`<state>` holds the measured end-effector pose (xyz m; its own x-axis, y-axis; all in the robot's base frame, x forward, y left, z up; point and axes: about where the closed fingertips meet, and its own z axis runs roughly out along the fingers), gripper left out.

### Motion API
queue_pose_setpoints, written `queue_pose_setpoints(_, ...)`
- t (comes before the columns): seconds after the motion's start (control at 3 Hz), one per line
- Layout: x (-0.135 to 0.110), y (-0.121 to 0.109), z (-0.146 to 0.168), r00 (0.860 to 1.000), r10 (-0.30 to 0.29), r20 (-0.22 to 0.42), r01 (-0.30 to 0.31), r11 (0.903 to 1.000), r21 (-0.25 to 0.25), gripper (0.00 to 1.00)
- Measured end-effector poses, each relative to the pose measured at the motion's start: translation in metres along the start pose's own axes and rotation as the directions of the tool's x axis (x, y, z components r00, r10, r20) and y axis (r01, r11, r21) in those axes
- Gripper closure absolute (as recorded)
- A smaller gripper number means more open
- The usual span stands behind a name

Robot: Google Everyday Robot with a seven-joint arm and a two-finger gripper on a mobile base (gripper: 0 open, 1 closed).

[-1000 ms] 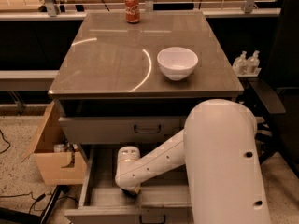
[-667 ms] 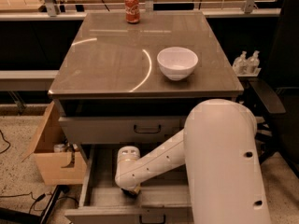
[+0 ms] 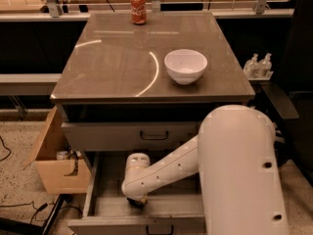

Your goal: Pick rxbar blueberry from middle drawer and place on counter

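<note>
Middle drawer [image 3: 112, 223], gripper [image 3: 137, 201] still inside

Light is warm and moderate, falling from above. The glossy desk [image 3: 112, 67] shows two curved bright reflections and a pale streak toward its far edge. The white bowl [image 3: 185, 65] and the arm's shell [image 3: 239, 165] read brightest. The recess beneath the desk top is dark. The gripper [image 3: 137, 201] sits low in the middle drawer [image 3: 110, 207], shadowed by the arm.
</note>
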<state>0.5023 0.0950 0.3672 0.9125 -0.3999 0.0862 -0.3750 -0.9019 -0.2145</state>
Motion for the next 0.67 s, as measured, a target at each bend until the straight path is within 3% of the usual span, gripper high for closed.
queue_pose_setpoints(0.67,0.015,0.035,-0.11,0.998,-0.041,-0.056,0.042,0.999,0.017,1.0)
